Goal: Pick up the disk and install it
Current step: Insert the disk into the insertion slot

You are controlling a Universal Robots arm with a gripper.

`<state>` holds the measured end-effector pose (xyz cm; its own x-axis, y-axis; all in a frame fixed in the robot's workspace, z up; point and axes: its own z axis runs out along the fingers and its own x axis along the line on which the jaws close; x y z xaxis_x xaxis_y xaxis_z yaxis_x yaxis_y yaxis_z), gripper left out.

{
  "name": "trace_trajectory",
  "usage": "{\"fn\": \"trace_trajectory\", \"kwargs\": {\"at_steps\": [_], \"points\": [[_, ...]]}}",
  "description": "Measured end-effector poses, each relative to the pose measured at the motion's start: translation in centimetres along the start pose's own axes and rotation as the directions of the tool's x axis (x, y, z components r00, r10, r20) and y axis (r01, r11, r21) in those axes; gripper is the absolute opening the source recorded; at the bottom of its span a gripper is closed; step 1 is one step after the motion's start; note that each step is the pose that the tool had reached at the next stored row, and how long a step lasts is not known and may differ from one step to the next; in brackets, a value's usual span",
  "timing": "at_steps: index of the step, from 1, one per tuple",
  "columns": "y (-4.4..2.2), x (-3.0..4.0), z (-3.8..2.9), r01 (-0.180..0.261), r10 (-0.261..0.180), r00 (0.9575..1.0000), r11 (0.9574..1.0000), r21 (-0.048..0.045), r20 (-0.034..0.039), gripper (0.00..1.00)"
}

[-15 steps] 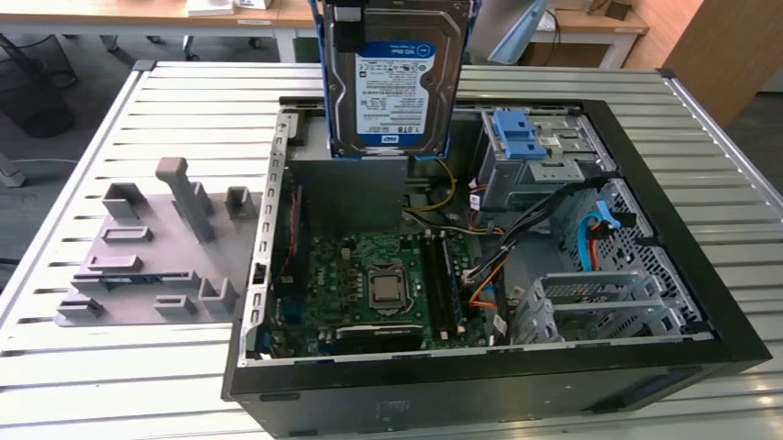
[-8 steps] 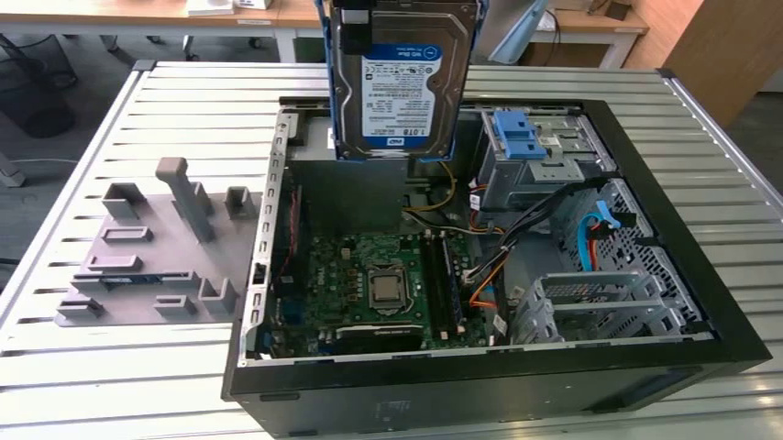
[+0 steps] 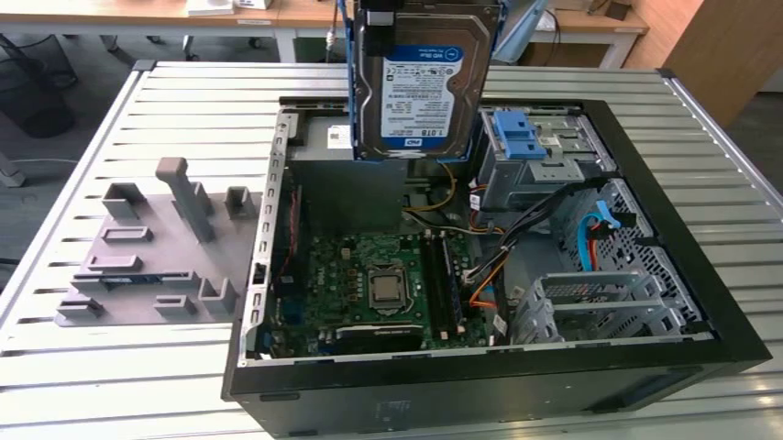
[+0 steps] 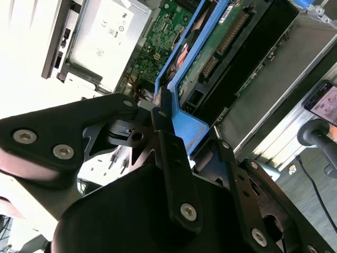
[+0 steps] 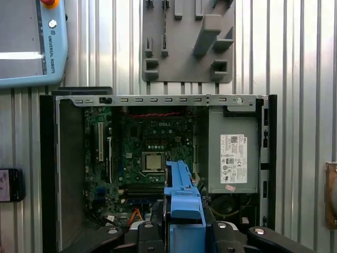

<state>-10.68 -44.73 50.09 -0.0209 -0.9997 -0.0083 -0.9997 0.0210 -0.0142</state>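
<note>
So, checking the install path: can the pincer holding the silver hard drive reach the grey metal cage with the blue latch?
Probably yes: the black computer case lies open, the grey cage uncovered, the silver drive in the pincer high above. Black cables run close by.

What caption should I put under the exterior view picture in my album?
The disk hangs upright over the open computer case.

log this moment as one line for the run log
hand: shut on disk | disk: upright, held in the air over the open case | installed: not yet
</note>
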Motion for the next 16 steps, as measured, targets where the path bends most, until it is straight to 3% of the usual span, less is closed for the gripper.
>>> {"fn": "trace_trajectory", "kwargs": {"at_steps": [6, 16], "points": [[-0.03, 0.53, 0.03, 0.0, 0.0, 1.0, 1.0, 0.0, 0.0, 0.36], [-0.03, 0.62, 0.02, 0.0, 0.0, 1.0, 1.0, 0.0, -0.0001, 0.36]]}}
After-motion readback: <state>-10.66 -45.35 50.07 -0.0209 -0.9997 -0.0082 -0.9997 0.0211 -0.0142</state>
